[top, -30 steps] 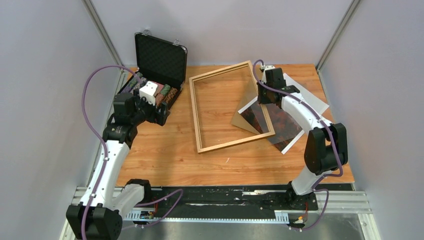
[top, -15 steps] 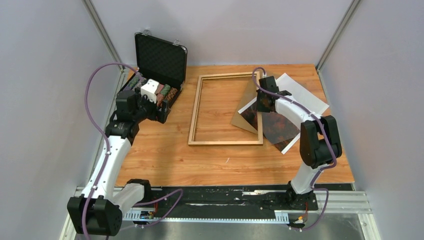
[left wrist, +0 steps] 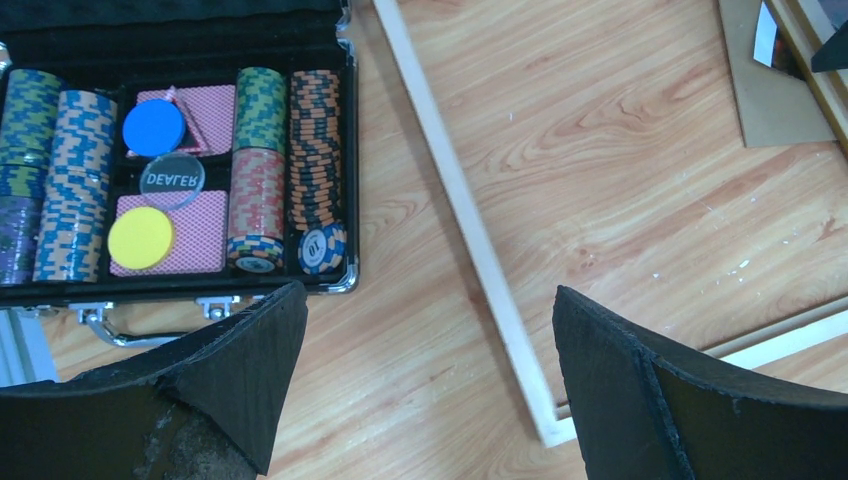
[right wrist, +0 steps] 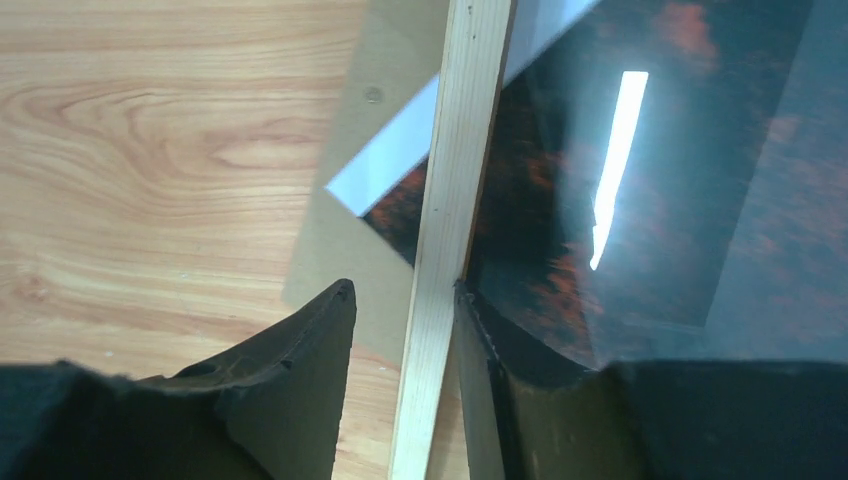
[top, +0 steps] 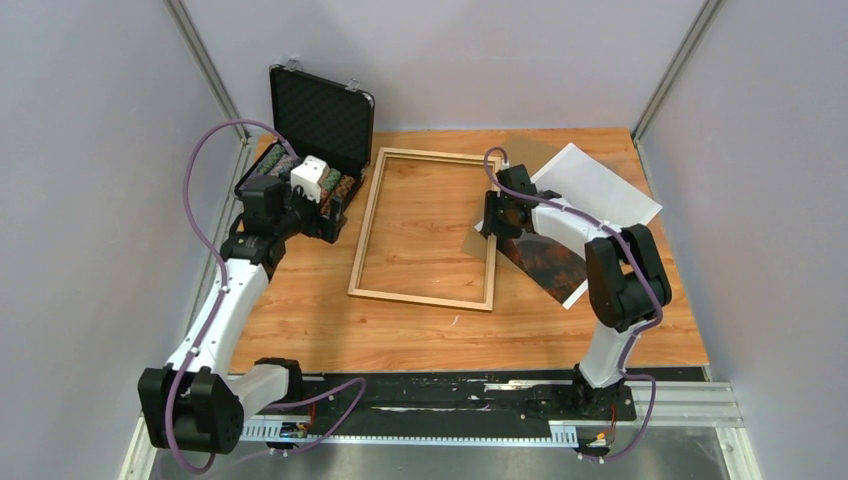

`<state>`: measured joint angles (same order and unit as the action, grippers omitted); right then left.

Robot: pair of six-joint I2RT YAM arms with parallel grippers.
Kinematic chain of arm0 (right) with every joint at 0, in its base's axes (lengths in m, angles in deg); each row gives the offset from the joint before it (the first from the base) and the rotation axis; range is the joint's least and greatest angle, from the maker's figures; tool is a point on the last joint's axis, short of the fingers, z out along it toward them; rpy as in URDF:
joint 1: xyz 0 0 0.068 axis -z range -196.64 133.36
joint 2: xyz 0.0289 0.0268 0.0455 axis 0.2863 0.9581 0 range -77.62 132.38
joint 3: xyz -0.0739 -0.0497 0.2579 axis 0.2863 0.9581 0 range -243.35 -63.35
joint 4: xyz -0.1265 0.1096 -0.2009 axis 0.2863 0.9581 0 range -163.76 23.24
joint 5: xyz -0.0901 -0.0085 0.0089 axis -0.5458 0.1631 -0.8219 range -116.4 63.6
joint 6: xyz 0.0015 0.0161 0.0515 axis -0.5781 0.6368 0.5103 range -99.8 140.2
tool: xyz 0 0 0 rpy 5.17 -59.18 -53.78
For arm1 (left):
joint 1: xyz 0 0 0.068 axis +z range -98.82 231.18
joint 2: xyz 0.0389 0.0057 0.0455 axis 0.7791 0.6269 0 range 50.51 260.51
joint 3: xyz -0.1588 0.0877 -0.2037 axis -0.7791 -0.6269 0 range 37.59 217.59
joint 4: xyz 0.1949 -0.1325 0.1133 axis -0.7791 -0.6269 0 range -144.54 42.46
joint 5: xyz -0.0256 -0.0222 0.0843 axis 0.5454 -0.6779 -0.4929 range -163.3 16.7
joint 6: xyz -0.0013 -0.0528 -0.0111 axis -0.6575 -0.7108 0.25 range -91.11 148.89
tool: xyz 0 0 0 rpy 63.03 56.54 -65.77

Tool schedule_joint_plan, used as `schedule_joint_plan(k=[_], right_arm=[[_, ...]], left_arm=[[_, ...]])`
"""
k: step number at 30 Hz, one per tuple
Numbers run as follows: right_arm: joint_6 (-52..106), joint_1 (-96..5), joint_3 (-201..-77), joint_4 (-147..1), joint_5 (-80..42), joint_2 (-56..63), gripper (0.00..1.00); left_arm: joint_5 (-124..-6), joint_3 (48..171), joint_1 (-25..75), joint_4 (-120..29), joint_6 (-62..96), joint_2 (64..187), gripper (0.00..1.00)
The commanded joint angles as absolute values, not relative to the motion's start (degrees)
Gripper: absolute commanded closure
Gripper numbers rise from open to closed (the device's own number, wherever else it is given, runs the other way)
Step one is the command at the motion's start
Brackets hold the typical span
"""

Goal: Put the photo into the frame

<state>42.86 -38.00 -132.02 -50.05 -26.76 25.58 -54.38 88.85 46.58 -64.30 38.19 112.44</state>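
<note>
The frame (top: 365,225), thin light-brown wood, lies flat in the middle of the table. My right gripper (top: 493,222) straddles its right rail (right wrist: 455,170): the right finger touches the rail and the left finger stands a gap away. The photo (top: 548,265), dark orange-red with a white border, lies face up under that rail. It extends to the right, with glare from a glossy tinted sheet over it (right wrist: 620,250). My left gripper (top: 335,212) is open and empty, high over the table (left wrist: 430,330), between the case and the frame's left rail (left wrist: 460,190).
An open black foam-lined case (top: 320,115) holding poker chips (left wrist: 255,165) stands at the back left. A brown backing board (right wrist: 340,250) pokes out under the frame's right rail. A white sheet (top: 592,185) lies at the back right.
My right gripper has dragged the frame's right rail leftward. The frame slid left and turned, uncovering more of the photo and white sheet. My left gripper has shifted slightly toward the back.
</note>
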Motion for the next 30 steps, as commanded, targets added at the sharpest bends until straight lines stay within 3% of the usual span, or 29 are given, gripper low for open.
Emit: schedule_joint_plan(k=[1, 8, 14, 21, 30], right_arm=[[44.75, -39.73, -135.05, -52.86, -18.91, 27.69, 0.57], [43.18, -40.64, -137.41, -53.63, -8.41, 29.04, 0.56], [38.54, -40.70, -137.12, -53.80, -3.19, 25.46, 0.47], [30.20, -38.52, -132.39, -52.25, -12.64, 16.05, 0.29], [17.02, -37.07, -124.88, -50.07, -29.51, 3.59, 0.22]], left_arm=[[-54.42, 89.50, 45.81, -61.57, 37.44, 113.54, 0.00], [-53.33, 89.67, 44.18, -60.10, 37.43, 114.36, 0.00], [-52.45, 89.25, 41.89, -59.05, 37.97, 114.43, 0.00], [-52.26, 89.55, 36.26, -56.50, 38.51, 116.29, 0.00], [-57.14, 96.51, 24.61, -55.73, 37.23, 126.55, 0.00]])
